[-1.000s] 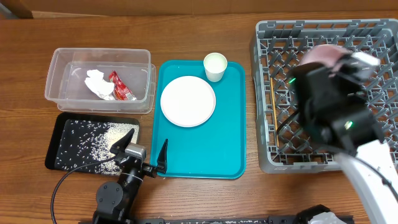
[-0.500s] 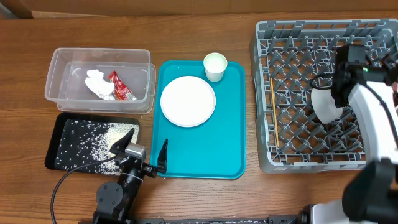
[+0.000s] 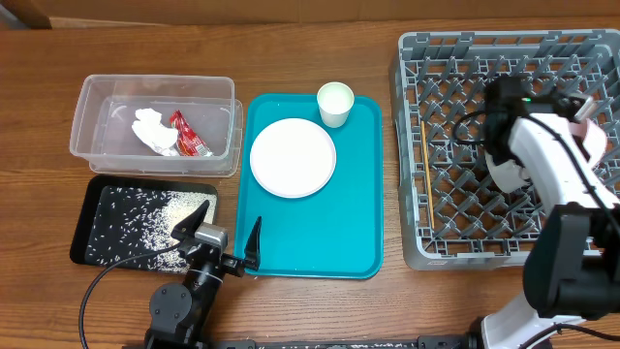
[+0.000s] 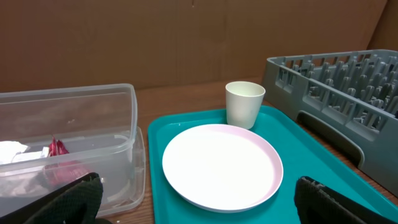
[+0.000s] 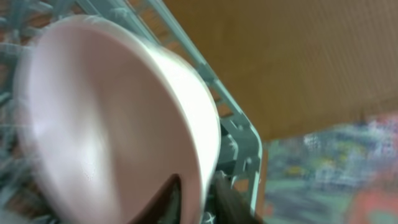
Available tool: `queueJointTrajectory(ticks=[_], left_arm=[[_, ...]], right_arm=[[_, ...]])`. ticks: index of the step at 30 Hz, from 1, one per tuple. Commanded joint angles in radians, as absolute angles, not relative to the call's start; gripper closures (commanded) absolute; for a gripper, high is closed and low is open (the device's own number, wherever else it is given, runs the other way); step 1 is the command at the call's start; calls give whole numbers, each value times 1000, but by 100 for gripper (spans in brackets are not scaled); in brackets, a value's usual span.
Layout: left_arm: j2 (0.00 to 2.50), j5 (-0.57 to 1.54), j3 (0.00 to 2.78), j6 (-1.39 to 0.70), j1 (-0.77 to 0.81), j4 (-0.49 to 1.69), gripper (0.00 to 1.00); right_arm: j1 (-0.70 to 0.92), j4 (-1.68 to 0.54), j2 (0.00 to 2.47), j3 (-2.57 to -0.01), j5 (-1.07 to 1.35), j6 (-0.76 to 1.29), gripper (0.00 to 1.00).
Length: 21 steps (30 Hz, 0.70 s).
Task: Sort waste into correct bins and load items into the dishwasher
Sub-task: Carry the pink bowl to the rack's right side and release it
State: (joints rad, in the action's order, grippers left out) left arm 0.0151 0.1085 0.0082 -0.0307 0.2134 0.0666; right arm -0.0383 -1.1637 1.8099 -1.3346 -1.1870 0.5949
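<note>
Rice grains (image 3: 170, 218), small, white and loose, lie scattered in the shallow black rectangular tray (image 3: 97, 184) at the front left of the wooden desk (image 3: 291, 53), seen from overhead. Behind it, the clear rectangular plastic tub (image 3: 89, 121) holds the crumpled white napkin (image 3: 148, 129) and the red crinkled snack wrapper (image 3: 190, 137). The teal serving tray (image 3: 320, 233) carries the large white round plate (image 3: 293, 157) and the small white cup (image 3: 335, 103). The left claw (image 3: 225, 233) sits spread at that tray's front left corner. Thin wooden chopsticks (image 3: 426, 160) lie in the large square grey plastic dish rack (image 3: 465, 208), over which the right arm (image 3: 547, 165) extends. A pinkish edge beside it is probably the smaller pale pink plate (image 3: 593, 145).

From the left wrist, the black fingers stand wide apart. The plate and cup are ahead, the tub is left and the rack is right.

From the right wrist, blurred, the right claw (image 5: 198, 196) is letting go of the pink plate's rim, and the plate is tilted above the rack's bars.
</note>
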Motion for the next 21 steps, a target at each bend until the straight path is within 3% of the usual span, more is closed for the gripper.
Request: queueJointTrajectory(ticks=[1,7,17,21], left_arm=[[6,101,5,-48,208,68,0],[6,101,5,-48,208,68,0],[6,101,5,-48,208,68,0],[6,101,5,-48,208,68,0]], right_arm=[[-1,-1166,1822,-1335,-1168,595,70],[55,-1177,1810,-1349,-1178,595,53],[288,-1247,1728,-1466,-1166,570,50],[284,-1248,1680,-1466,-1106,662,49]])
